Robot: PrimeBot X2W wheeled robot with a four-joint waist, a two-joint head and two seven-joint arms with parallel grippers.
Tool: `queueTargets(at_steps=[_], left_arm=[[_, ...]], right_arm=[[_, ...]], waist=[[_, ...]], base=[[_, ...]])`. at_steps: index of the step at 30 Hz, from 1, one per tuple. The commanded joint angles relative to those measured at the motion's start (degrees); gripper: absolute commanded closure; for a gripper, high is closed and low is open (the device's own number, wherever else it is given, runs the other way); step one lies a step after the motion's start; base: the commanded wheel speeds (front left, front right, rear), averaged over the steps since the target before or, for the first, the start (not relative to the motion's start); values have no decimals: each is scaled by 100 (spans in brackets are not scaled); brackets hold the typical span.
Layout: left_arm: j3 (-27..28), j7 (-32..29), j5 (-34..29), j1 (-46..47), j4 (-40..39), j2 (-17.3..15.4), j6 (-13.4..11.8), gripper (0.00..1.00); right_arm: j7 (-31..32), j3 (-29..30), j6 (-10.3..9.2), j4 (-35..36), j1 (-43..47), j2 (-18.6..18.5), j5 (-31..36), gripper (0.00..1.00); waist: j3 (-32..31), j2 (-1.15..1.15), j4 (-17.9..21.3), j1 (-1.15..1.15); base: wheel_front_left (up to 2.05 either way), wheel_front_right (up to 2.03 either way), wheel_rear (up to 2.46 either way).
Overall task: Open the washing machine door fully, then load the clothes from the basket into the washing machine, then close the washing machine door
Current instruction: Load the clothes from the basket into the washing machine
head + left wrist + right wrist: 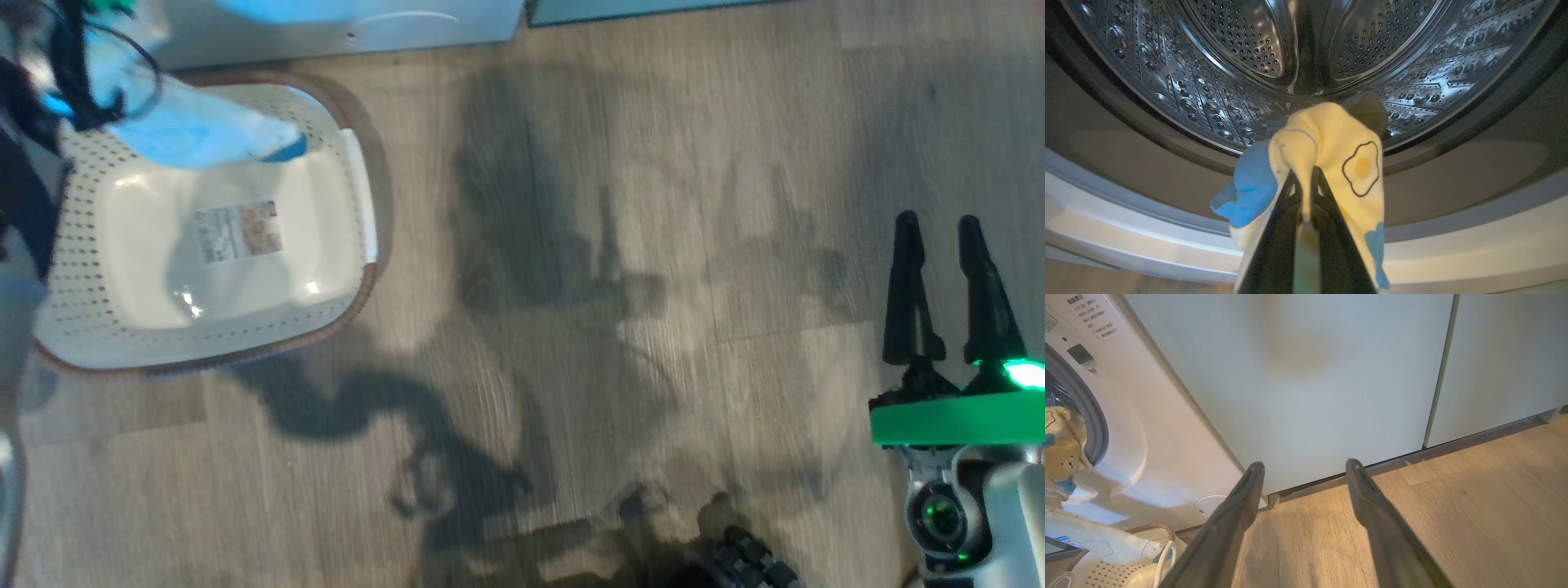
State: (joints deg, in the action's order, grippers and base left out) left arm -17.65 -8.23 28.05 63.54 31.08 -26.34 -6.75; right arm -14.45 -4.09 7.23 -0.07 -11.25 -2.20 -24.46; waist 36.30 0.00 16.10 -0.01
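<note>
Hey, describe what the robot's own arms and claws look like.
The right claw has two long, tapered black fingers on a bright green band with a glowing green light, then a silver joint and pale forearm. The left claw shows two slim dark fingers.

The floor is of grey-brown wood planks, and dark shadows lie across it. Two flat pale panels stand side by side above the floor, with a thin seam between them and a dark gap under them.
</note>
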Motion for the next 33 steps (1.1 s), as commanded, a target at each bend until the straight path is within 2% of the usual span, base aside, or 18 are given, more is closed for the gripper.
queueTargets(at_steps=[1,10,19,23,28,32,33], left_arm=[[143,-171,-118,404,-200,-420,4,100],[17,-722,-416,1468,-128,-900,100,100],[-147,-682,-773,2485,-9,-1053,153,100],[-252,-286,-1075,3047,216,-1188,183,100],[-333,402,-1302,3473,444,-1150,145,100],[-333,416,-1227,3530,850,-1039,127,100],[-319,410,-1195,3531,935,-1017,114,78]], right_arm=[[-54,-157,25,165,-48,-68,-99,0],[-54,-365,25,162,-277,-68,-432,0],[-54,-536,25,111,-464,-68,-667,0],[-54,-635,25,105,-524,-67,-773,0],[-54,-691,25,121,-564,-67,-843,0],[-54,-728,25,104,-594,-67,-872,0],[-54,-735,25,98,-603,-67,-876,0]], waist=[[179,0,145,1],[651,0,462,1],[968,0,697,1],[1081,0,827,1],[1171,0,883,1],[1222,0,890,1],[1231,0,890,1]], base=[[0,0,0],[0,0,0],[0,0,0],[0,0,0],[0,0,0],[0,0,0],[0,0,0]])
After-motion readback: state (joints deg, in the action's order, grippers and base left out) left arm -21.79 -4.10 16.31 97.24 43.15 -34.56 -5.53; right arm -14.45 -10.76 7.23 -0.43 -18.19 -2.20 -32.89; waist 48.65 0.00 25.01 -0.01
